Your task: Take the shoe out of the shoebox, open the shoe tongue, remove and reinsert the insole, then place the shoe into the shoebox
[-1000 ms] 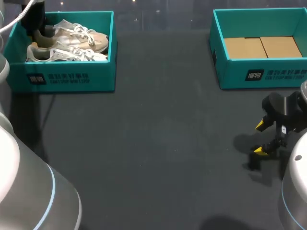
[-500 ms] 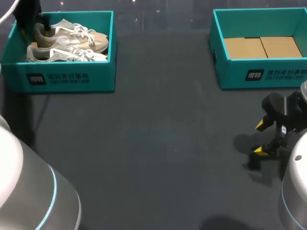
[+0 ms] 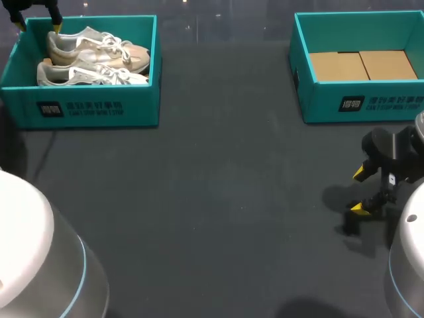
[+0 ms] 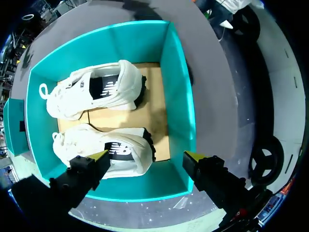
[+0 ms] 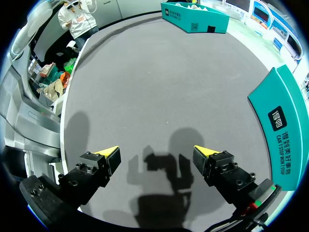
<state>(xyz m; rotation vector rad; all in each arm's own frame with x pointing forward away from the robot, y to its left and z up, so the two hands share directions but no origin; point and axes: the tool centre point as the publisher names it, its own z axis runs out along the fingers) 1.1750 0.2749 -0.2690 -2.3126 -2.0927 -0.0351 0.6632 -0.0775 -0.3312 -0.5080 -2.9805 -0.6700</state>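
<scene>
Two white shoes, one (image 3: 99, 46) at the back and one (image 3: 89, 74) in front, lie side by side in the teal shoebox (image 3: 86, 109) at the far left. My left gripper (image 3: 40, 26) hovers open over the box's left end, above the heels, holding nothing. In the left wrist view its fingers (image 4: 145, 157) straddle the heel of one shoe (image 4: 104, 150) from above, apart from it, with the other shoe (image 4: 96, 92) beyond. My right gripper (image 3: 359, 191) stands open and empty low over the table at the right; between its fingers (image 5: 155, 153) only its shadow shows.
A second teal box (image 3: 358, 99) with a bare cardboard floor stands at the far right, its wall (image 5: 285, 130) close beside my right gripper. The dark grey table (image 3: 212, 199) spreads between the two boxes.
My left gripper has opened and risen out of the shoebox, off the back shoe's heel. Both shoes stay in the box. The right arm has not moved.
</scene>
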